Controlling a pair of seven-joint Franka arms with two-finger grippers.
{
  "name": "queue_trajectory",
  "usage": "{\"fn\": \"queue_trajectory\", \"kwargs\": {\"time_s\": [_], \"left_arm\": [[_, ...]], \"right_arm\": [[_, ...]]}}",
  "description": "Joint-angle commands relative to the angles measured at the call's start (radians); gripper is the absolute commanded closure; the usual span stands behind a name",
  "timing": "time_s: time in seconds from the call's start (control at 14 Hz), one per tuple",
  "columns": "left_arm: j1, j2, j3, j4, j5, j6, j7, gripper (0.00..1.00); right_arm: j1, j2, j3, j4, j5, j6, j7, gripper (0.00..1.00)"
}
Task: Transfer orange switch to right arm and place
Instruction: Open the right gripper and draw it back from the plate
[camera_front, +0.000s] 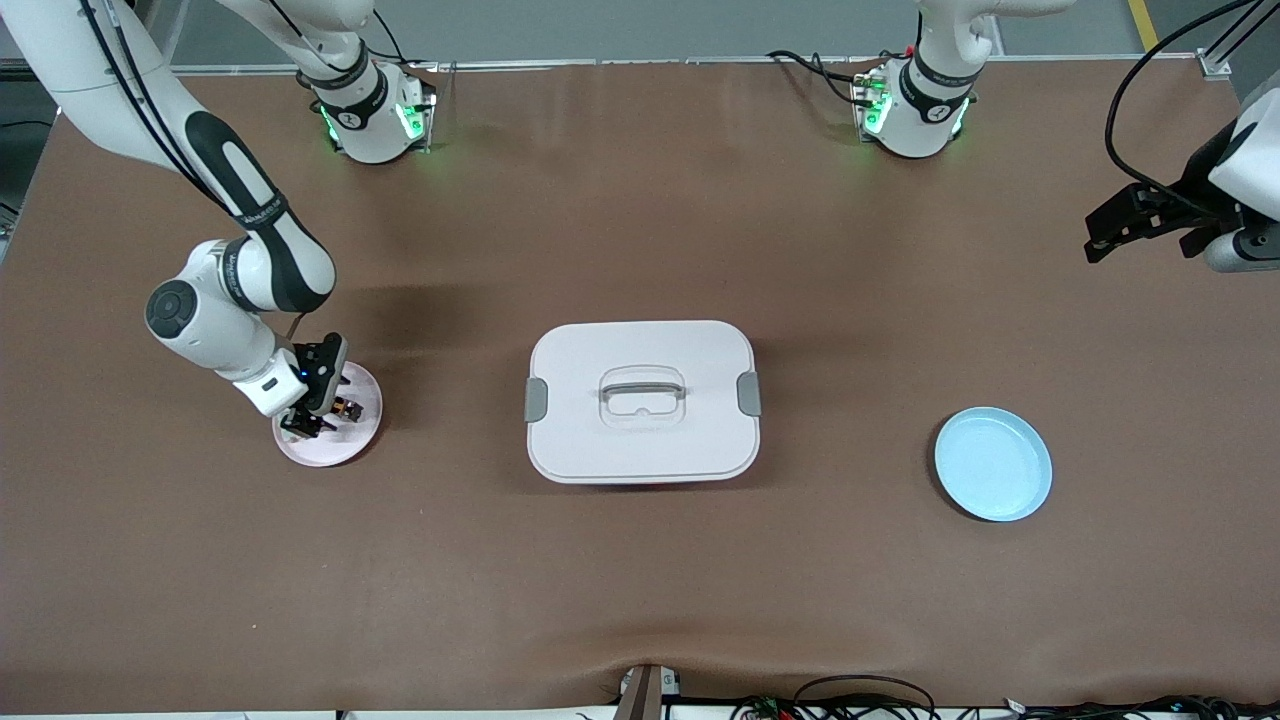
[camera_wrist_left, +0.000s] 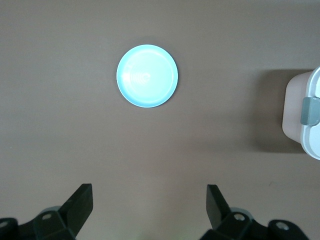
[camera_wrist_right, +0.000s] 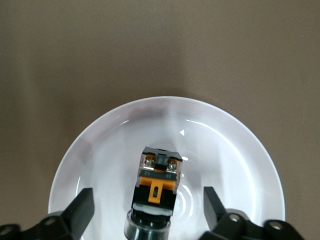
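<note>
1. Right gripper (camera_front: 312, 412): positioned low over the pink plate (camera_front: 352, 446), at the right arm's end of the table relative to the white lidded box (camera_front: 642, 400). In the right wrist view its fingers (camera_wrist_right: 83, 206) stand spread wide, gripping nothing
2. Orange switch (camera_wrist_right: 156, 184): lies in the pink plate (camera_wrist_right: 230, 140), between the spread fingers and apparently clear of both. The task's placement step appears complete or close to it
3. Risk, right side: if the gripper rises off-vertical or shifts sideways, a finger could clip the switch and tip or roll it across the plate, since its round end gives little stability. The plate is light and could slide if nudged
4. White lidded box: centre of the table, lid on, grey latches at both ends, handle recess on top. No part of either arm is near it
5. Blue plate (camera_front: 993, 463): toward the left arm's end of the table from the box, nothing on it
6. Left gripper (camera_front: 1130, 222): held high, over the table edge at the left arm's end, waiting. In the left wrist view its fingers (camera_wrist_left: 80, 202) stand wide apart, nothing between them
7. Markings: embossed marks at the centre of the blue plate (camera_wrist_left: 147, 76) are illegible. Lettering on the right arm's wrist band cannot be read. The only other writing visible is small numbers on the switch's terminal end
</note>
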Motion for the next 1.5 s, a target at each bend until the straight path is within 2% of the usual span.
{"fn": "queue_trajectory", "kwargs": {"time_s": [0.0, 0.21, 0.5, 0.64, 0.93, 1.22, 1.43], "left_arm": [[-0.007, -0.016, 0.005, -0.01, -0.018, 0.006, 0.01, 0.0], [-0.007, -0.017, 0.004, -0.009, -0.018, 0.006, 0.01, 0.0], [-0.004, -0.02, 0.004, -0.01, -0.018, 0.004, 0.008, 0.0], [-0.002, -0.02, 0.004, -0.01, -0.018, 0.004, 0.01, 0.0], [-0.002, -0.019, 0.004, -0.009, -0.018, 0.006, 0.008, 0.0], [-0.002, -0.02, 0.004, -0.009, -0.018, 0.007, 0.008, 0.0], [-0.001, -0.02, 0.004, -0.01, -0.018, 0.006, 0.01, 0.0]], "right_arm": [[-0.006, -0.068, 0.01, 0.068, -0.025, -0.186, 0.056, 0.0], [-0.007, -0.092, 0.01, 0.149, -0.023, -0.327, 0.066, 0.0], [-0.006, -0.13, 0.01, 0.256, -0.027, -0.511, 0.234, 0.0], [-0.006, -0.145, 0.008, 0.336, -0.055, -0.615, 0.318, 0.0], [0.016, -0.185, 0.015, 0.491, -0.129, -0.855, 0.579, 0.0], [0.017, -0.236, 0.016, 0.542, -0.126, -0.926, 0.78, 0.0], [0.016, -0.233, 0.016, 0.627, -0.112, -1.048, 1.092, 0.0]]}}
